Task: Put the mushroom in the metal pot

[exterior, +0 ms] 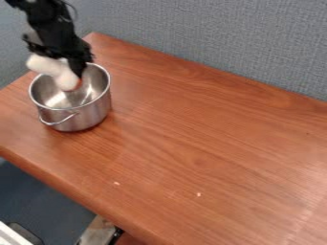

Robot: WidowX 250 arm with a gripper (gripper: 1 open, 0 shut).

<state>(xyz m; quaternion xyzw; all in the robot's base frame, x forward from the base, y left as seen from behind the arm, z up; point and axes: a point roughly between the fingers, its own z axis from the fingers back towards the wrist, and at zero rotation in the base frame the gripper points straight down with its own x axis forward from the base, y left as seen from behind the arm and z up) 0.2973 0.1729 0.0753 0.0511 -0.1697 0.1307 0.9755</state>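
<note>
Mushroom (59, 69) sits clamped in the claw (61, 69), showing as a pale, cream-white lump at the claw's lower tip; a faint warm tint shows at its far edge, though the picture is too soft to make out the cap clearly. The black fingers (76, 60) close around it from either side, so the claw stands partly closed, gripping the mushroom rather than gaping or pinched tight.

Directly under and around the claw lies the metal pot (87, 107), a shiny round steel vessel with straight walls. The claw's tip and the mushroom hang over the pot's open mouth, toward its back rim, about level with that rim; whether the mushroom touches the steel inside cannot be told. A thin wire loop handle pokes out low on the pot's near side, below and slightly left of the claw.

Up from the claw, the dark arm (45, 21) climbs toward the top left corner of the picture and leaves it there.

Out to the right of the claw and down toward the viewer spreads the reddish-brown wooden table (192, 134), which carries the pot near its left corner. A couple of tiny pale specks dot the wood well away from the claw, low in the picture. Behind the claw and the table stands a grey-blue textured wall (230, 38).
</note>
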